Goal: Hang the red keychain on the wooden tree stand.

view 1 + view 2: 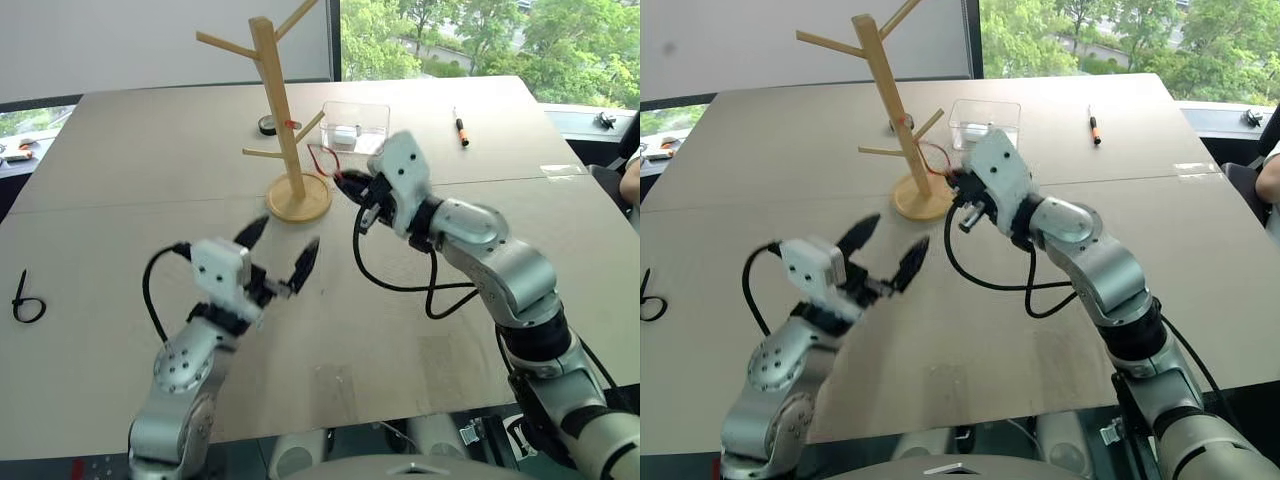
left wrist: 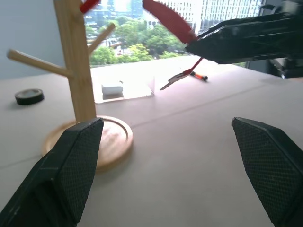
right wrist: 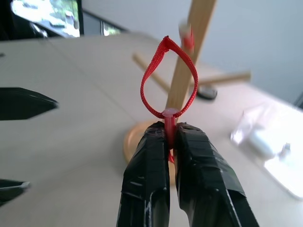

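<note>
Over the table [image 1: 150, 180], right hand [image 3: 169, 142] pinches teardrop-looped red keychain [image 3: 168, 78].

Two silver metal arms with rounded, jointed segments and black bands at the joints end in white box-shaped wrist housings. A looping black cable runs along each arm to its wrist. The left gripper [image 1: 283, 255] and right gripper [image 3: 169, 139] each carry two black, tapered fingers [image 2: 75, 165] with a fine cross-hatched texture on their pads. Small screws dot the left arm's round joint.
</note>
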